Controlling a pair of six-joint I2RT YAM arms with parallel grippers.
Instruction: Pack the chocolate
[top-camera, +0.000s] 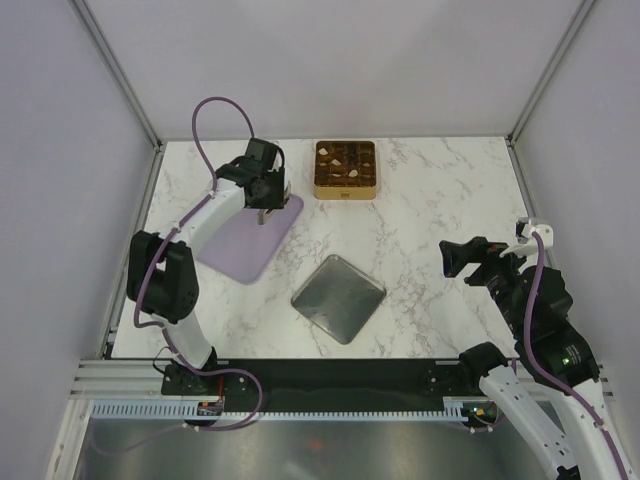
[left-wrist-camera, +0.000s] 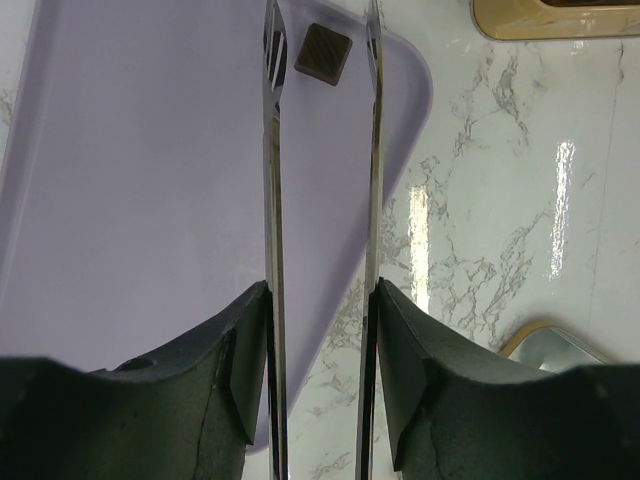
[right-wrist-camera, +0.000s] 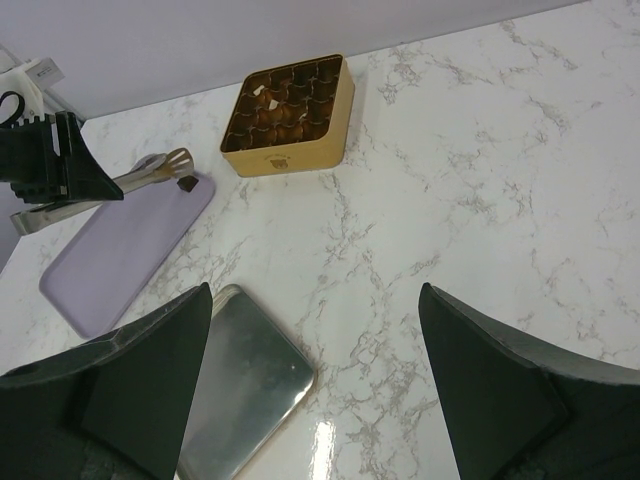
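One dark brown chocolate (left-wrist-camera: 323, 53) lies on the lilac board (left-wrist-camera: 150, 180), flanked by the two tips of metal tongs (left-wrist-camera: 272, 200). My left gripper (left-wrist-camera: 322, 300) is shut on these tongs, its black fingers (left-wrist-camera: 240, 370) pressing the blades from both sides. From above, the left gripper (top-camera: 262, 190) hovers over the board's far end (top-camera: 245, 245). The gold tin (top-camera: 345, 193) behind holds several chocolates (top-camera: 345, 160) in its grid. My right gripper (right-wrist-camera: 315, 295) stands wide open with nothing in it, raised at the right side (top-camera: 455, 258).
A square silver lid (top-camera: 338, 298) lies flat on the marble table (top-camera: 440, 190), between the board and the right arm. The same lid (right-wrist-camera: 245, 380) shows under the right gripper's left finger. Grey walls close in the table on three sides.
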